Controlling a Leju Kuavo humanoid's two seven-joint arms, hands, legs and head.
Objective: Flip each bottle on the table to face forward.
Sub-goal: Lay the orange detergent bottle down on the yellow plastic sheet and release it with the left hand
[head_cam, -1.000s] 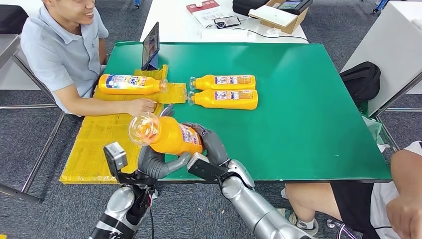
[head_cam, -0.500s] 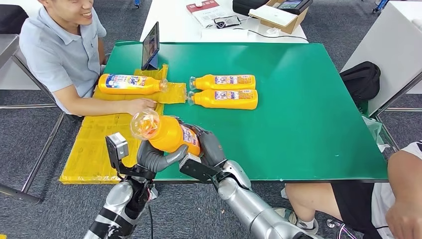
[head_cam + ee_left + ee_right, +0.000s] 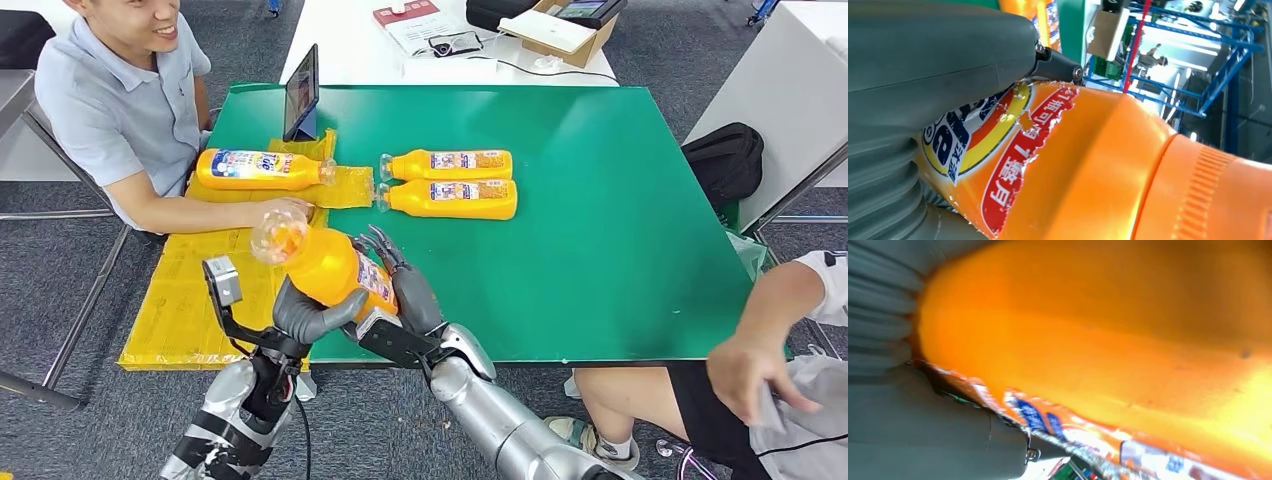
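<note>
Bottles, four in all: one held by both hands, three lying on the green counter point(image 3: 600, 250).

The held bottle point(image 3: 335, 270) is raised over the counter's near left corner, tilted, its clear cap end toward the seated person point(image 3: 110, 100). The left hand point(image 3: 305, 315) wraps it from below, fingers closed on it; the right hand point(image 3: 405, 290) presses its label side, fingers point(image 3: 385, 245) partly spread. Two bottles point(image 3: 450, 165) point(image 3: 452, 198) lie side by side mid-counter, labels up. One bottle point(image 3: 262, 169) lies on a yellow sheet point(image 3: 190, 290) beside the person's forearm. A tablet point(image 3: 302, 92) stands behind it.
</note>
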